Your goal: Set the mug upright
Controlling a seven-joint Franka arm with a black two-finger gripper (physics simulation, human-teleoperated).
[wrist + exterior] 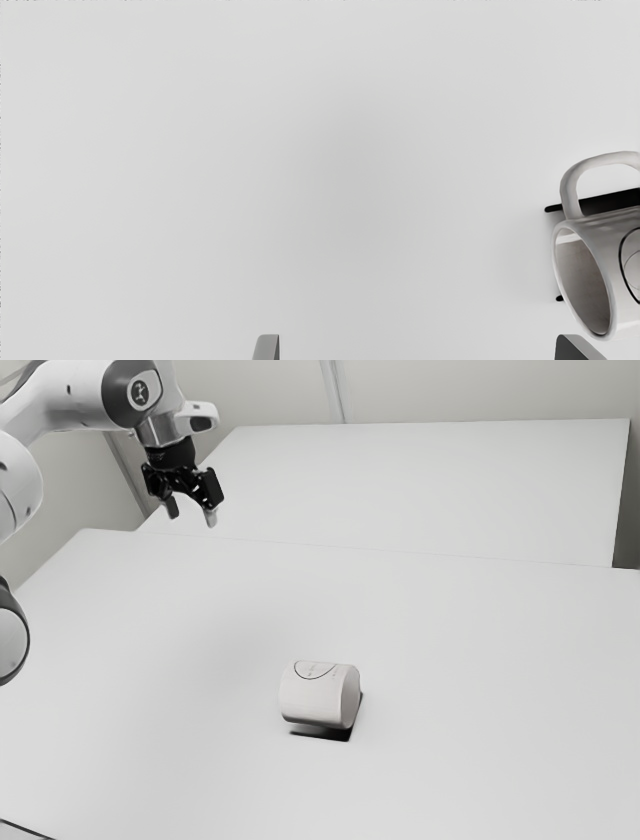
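- Exterior view: black two-finger gripper [191, 517] open, empty, upper left; white mug [320, 695] on its side, just below frame centre. May roll if nudged off-centre.
- Wrist view: mug outside the jaw gap, so straight descent likely misses. Handle [569, 187] could foul the grip.

Smooth ceramic-looking mug [318, 698] with a soft sheen, smooth matt white table [180, 660]
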